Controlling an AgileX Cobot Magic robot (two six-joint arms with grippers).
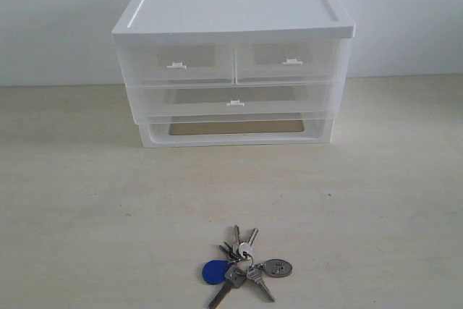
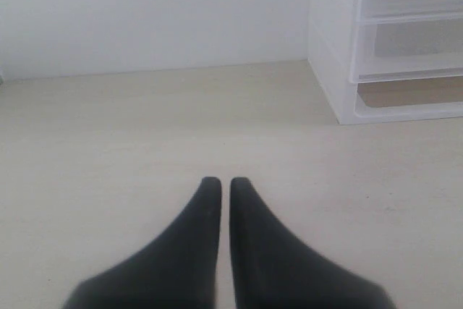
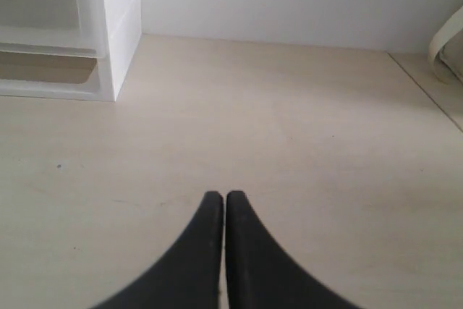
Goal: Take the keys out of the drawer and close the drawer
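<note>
The keys (image 1: 242,265) lie on the table in front of the unit, a bunch on one ring with a blue oval fob (image 1: 213,273) and a round grey tag (image 1: 278,268). The drawer (image 1: 177,63), the left-hand translucent half-width one with a white tab handle, sits flush in the white-topped unit. Neither gripper shows in the exterior view. In its wrist view my left gripper (image 2: 219,182) is shut with nothing between its black fingers, above bare table to the unit's left. My right gripper (image 3: 223,196) is shut and empty too, over bare table on the unit's right.
The unit (image 1: 233,9) stands at the back against a white wall, with a right-hand half-width drawer (image 1: 289,61), a full-width drawer (image 1: 233,99) and an open bottom bay (image 1: 235,128). A pale curved object (image 3: 447,41) shows at the table's far right edge.
</note>
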